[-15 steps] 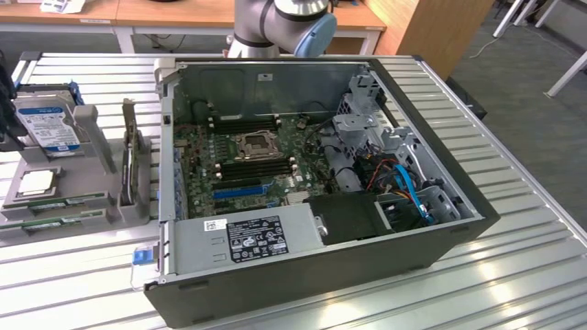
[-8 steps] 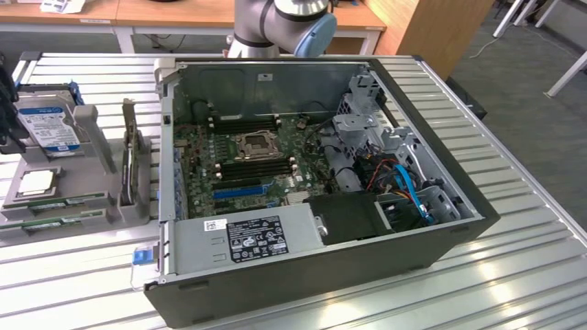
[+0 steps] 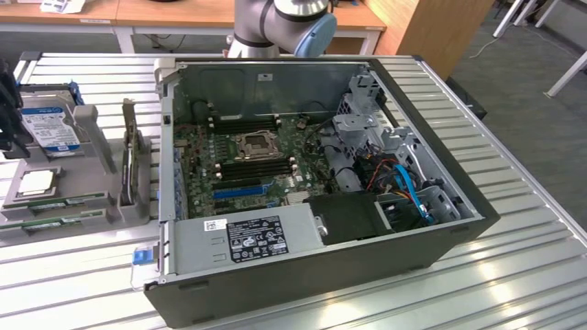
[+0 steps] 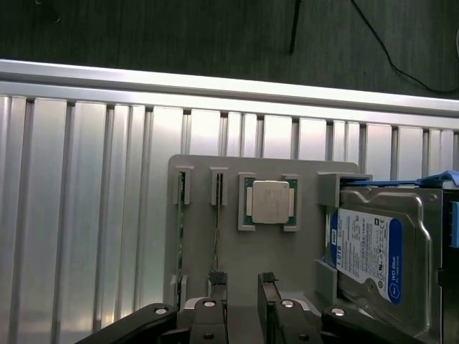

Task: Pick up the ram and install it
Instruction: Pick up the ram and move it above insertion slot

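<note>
**End effector open over the parts holder, ram in its slot**

The end effector [image 4: 242, 281] stands wide with nothing between its fingers [image 4: 217, 283]. The ram [image 4: 216, 236] stands on edge in a grey holder [image 4: 229, 166]. Its near end lies just ahead of one fingertip, in line with that finger and not inside the gap. The gap itself faces bare holder surface between the ram and a processor chip [image 4: 271, 202].

The holder also carries a second memory stick [image 4: 180, 236] beside the ram, on the side away from the chip. A hard drive [image 4: 373, 251] with a blue and white label lies past the chip. In the exterior view a green card [image 3: 134, 161] stands upright at the holder's edge. The holder sits on the slatted metal bench [image 3: 513, 275], at the exterior view's left of an open computer case [image 3: 321, 282]. Inside the case lie a motherboard [image 3: 197, 161], a power supply [image 3: 247, 237] and a blue cable [image 3: 408, 189].

Both sticks show edge-on in the wrist view, so their labels cannot be read. The fingers and the hard drive are cut off by the frame.
</note>
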Action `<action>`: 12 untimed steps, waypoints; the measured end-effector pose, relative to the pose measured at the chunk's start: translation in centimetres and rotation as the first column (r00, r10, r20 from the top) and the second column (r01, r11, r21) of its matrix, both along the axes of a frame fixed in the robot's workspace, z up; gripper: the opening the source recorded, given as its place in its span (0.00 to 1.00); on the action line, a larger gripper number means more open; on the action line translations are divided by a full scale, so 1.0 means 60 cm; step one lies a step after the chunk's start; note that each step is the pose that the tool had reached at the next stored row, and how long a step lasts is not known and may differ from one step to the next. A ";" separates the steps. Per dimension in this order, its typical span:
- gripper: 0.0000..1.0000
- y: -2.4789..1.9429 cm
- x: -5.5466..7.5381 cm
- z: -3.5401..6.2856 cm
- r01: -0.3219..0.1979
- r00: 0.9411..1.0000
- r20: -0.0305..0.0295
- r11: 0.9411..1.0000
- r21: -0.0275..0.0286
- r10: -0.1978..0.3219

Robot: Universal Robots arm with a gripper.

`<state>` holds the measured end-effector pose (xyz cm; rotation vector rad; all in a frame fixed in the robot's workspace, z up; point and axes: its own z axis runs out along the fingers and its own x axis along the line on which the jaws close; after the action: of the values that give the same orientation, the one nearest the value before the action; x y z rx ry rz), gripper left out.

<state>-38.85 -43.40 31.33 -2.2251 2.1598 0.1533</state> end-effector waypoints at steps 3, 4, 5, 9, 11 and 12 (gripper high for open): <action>0.31 0.0000 0.000 -0.006 0.000 1.000 0.000 1.000 0.000 0.000; 0.31 0.0000 0.000 -0.008 0.000 1.000 0.001 1.000 0.001 0.000; 0.31 0.0000 0.000 -0.010 0.000 1.000 0.001 1.000 0.001 0.000; 0.31 0.0000 0.000 -0.018 0.000 1.000 0.001 1.000 0.002 0.000; 0.31 0.0000 0.000 -0.022 0.000 1.000 0.001 1.000 0.002 0.000; 0.31 0.0000 0.000 -0.024 0.000 1.000 0.001 1.000 0.002 0.000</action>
<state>-38.85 -43.40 29.88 -2.2234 2.1579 0.1543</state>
